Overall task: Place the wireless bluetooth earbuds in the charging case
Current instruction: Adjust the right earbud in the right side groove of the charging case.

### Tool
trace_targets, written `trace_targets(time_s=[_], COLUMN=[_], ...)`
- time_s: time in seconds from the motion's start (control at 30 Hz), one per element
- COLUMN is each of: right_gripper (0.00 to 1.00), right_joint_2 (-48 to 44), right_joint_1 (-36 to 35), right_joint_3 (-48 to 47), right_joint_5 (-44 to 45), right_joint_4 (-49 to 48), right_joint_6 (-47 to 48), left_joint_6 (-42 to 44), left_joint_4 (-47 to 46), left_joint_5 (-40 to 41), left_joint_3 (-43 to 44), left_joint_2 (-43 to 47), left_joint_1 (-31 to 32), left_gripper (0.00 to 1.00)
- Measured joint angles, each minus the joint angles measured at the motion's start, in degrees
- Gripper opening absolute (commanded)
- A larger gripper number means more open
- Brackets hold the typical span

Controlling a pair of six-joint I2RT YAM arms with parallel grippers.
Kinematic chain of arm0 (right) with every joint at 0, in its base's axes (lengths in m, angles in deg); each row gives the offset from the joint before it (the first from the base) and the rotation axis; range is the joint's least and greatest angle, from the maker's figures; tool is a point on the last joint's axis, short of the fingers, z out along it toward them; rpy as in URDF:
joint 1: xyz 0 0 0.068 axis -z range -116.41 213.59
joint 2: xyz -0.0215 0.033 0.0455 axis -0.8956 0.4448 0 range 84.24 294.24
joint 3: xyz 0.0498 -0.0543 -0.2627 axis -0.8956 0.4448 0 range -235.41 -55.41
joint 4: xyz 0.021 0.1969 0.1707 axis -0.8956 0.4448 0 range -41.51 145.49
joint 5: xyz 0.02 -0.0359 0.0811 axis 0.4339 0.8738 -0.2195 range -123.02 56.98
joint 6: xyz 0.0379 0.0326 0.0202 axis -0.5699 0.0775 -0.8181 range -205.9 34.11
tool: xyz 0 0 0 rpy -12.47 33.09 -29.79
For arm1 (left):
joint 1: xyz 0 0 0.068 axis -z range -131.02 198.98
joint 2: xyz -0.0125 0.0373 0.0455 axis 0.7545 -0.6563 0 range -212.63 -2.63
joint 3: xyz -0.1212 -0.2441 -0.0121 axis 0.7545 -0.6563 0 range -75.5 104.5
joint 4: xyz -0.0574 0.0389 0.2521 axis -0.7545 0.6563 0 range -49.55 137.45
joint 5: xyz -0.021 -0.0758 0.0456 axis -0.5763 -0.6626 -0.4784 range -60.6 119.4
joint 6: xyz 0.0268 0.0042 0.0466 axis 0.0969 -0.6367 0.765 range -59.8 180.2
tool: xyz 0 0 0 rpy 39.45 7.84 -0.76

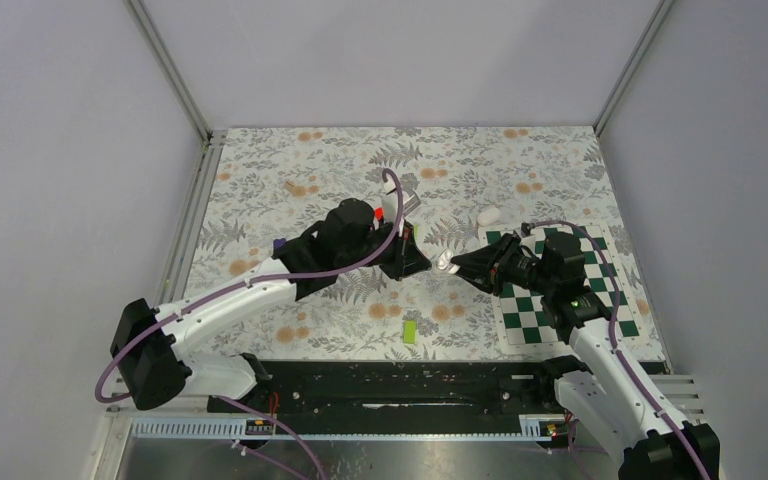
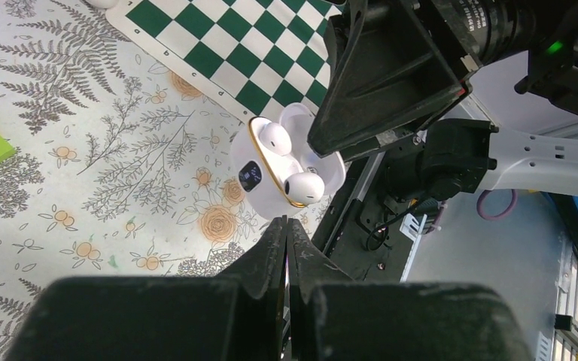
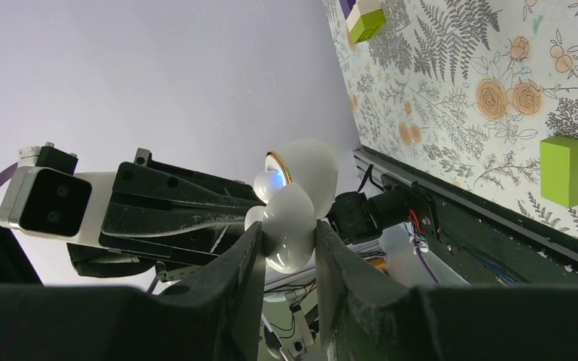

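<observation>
**Inspector:** Where is the charging case (image 2: 244, 150)?

**Assistant:** It is held off the floral cloth (image 1: 290, 160) around mid-table, just left of the checkered mat (image 1: 560, 300), between the two grippers.

**Inspector:** What holds it?

**Assistant:** The right gripper (image 3: 287, 232). Its two fingers clamp the white shell from either side, one on each flank. The right wrist view shows the grasp plainly.

**Inspector:** What is the condition of the case?

**Assistant:** The lid (image 2: 334, 170) is swung open. The gold rim and a small dark spot on the body are visible. Both earbuds (image 2: 275, 138) sit side by side in the body, rounded ends outward.

**Inspector:** And the left gripper (image 2: 287, 226)?

**Assistant:** Its fingers are pressed together with nothing between them. The tips point at the open case and sit just beside its rim. I cannot tell whether they touch it.

**Inspector:** What else is on the table?

**Assistant:** A green block (image 1: 410, 330) lies on the cloth near the front edge, well apart from the case. A small rounded white object (image 1: 488, 215) lies farther back, near the mat's far corner. In the right wrist view, a stack of purple, white and green pieces (image 3: 365, 19) stands further left.
</observation>
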Motion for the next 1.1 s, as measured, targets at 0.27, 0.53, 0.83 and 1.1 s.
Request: trace_targets(time_s=[0.27, 0.53, 0.83, 1.1], right_gripper=[0.00, 0.00, 0.00, 0.00], right_joint_2=[0.00, -0.02, -0.44, -0.50], right_joint_1=[0.00, 0.00, 0.02, 0.00], right_joint_3=[0.00, 0.00, 0.00, 0.02], right_joint_5=[0.00, 0.00, 0.48, 0.46], right_joint_4=[0.00, 0.00, 0.02, 0.20], right_joint_6=[0.00, 0.00, -0.02, -0.02], left_joint_6=[-0.02, -0.20, -0.17, 0.55], left_joint_4=[-0.04, -0.57, -0.59, 1.97], left_joint_5=[-0.37, -0.13, 0.79, 3.19], left_joint_3=[0.04, 0.96, 1.97, 3.80], left_joint_2=[-0.04, -1.90, -2.73, -3.06], left_joint_1=[0.79, 0.98, 1.03, 1.03], left_gripper=[0.00, 0.00, 0.00, 0.00])
